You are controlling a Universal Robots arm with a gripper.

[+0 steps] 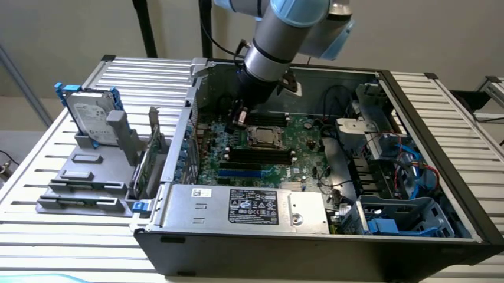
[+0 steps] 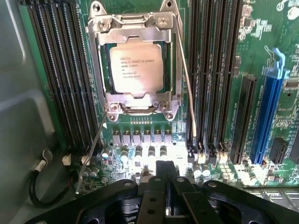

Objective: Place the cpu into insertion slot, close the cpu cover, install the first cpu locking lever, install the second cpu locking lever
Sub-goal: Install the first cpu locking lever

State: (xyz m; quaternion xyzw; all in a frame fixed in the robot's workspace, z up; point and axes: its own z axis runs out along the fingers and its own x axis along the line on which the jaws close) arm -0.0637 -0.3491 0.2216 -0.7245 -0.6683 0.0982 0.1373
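**Cpu under its cover, gripper clear of it**

Inside the open computer case [image 1: 236, 253], the arm reaches over the green circuit board [image 2: 261, 42]. The cpu cover [image 2: 96, 70] lies flat around the cpu [image 2: 136, 65], well apart from the gripper [image 2: 166, 182]. The jaws are pressed together on nothing. Two thin wire levers [image 2: 187, 88] flank the cover; whether they are latched is hard to tell.

The cpu [image 2: 136, 65] has a dull silver-grey metal top with dark print; the cpu cover [image 2: 99, 70] is brighter bare metal, and the locking levers [image 2: 186, 79] are thin bright wire. The circuit board [image 2: 261, 32] is glossy green, with matt black plastic memory slots [image 2: 60, 79] and a shiny blue plastic slot [image 2: 267, 112]. The gripper [image 2: 167, 172] is matt black, the power supply [image 1: 197, 203] plain grey sheet metal with a paper label [image 1: 254, 206], and the table [image 1: 47, 194] ribbed pale metal slats.
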